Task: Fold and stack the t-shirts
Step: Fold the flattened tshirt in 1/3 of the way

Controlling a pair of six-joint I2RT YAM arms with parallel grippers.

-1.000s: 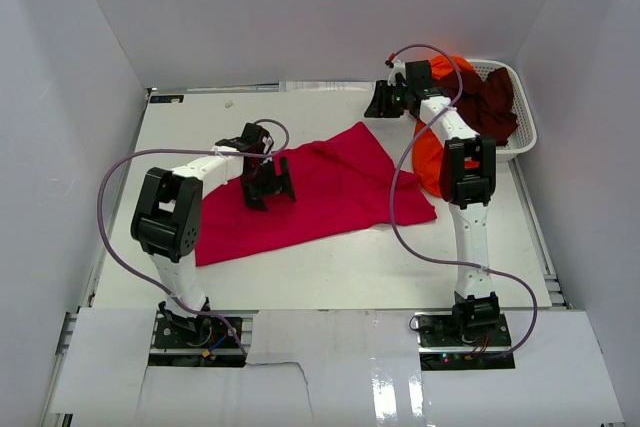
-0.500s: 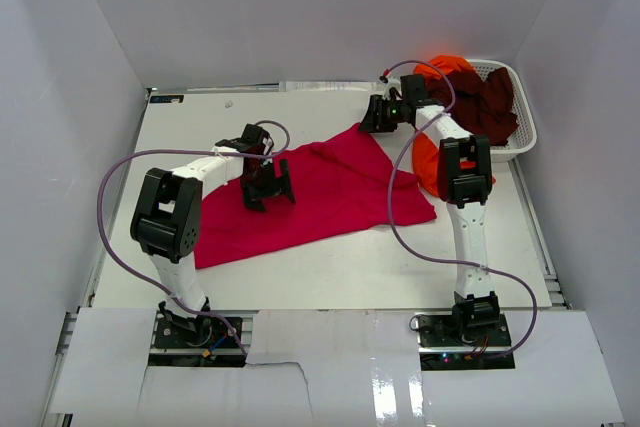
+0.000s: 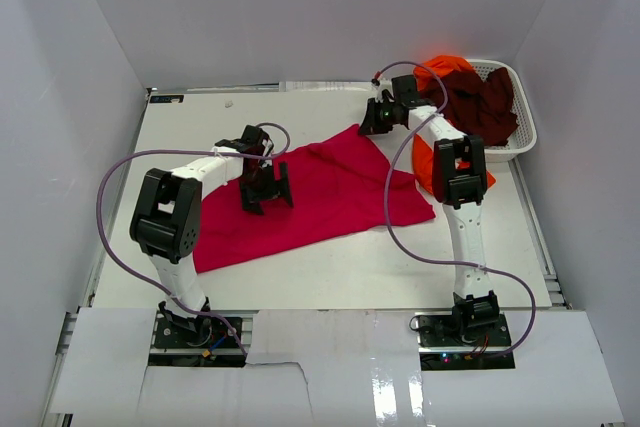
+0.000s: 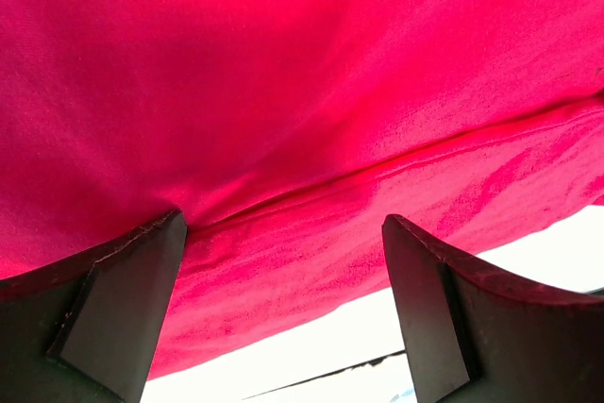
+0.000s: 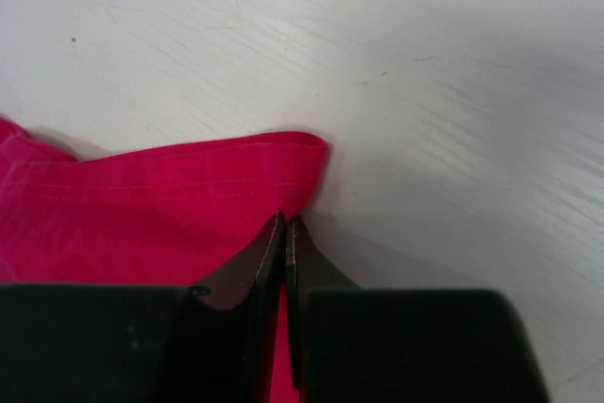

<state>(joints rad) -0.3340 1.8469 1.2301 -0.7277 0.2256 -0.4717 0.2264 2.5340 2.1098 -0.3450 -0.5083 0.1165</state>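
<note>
- Comparing with a second ago, the right claw [image 3: 375,117] has moved down and left in the top view, from bare tabletop [image 3: 330,277] onto the far corner of the crimson-red t-shirt [image 3: 330,187].
- The left claw [image 3: 265,187] has barely shifted and stays over the shirt's left-centre; the cloth's outline looks unchanged.
- The red shirt lies flat in the middle of the frame, its long axis running from lower left to upper right. One narrow end is at the lower left and a pointed corner sits at the upper right, under the right claw.
- In the right wrist view the right claw [image 5: 285,224] has its fingers pressed together on the shirt [image 5: 142,214], just inside a hemmed corner. A line of stitching runs along that hem, and the corner's edge curls slightly off the white surface.
- In the left wrist view the left claw [image 4: 283,228] is spread wide, holding nothing. The red cloth [image 4: 302,92] fills most of the frame below it, with a long crease running from lower left to upper right.
- The bright orange t-shirt [image 3: 422,162] hangs over the left rim of the white mesh basket [image 3: 525,132] at the upper right, partly hidden by the right arm.
- The dark maroon t-shirt [image 3: 485,107] is bunched inside that basket.
</note>
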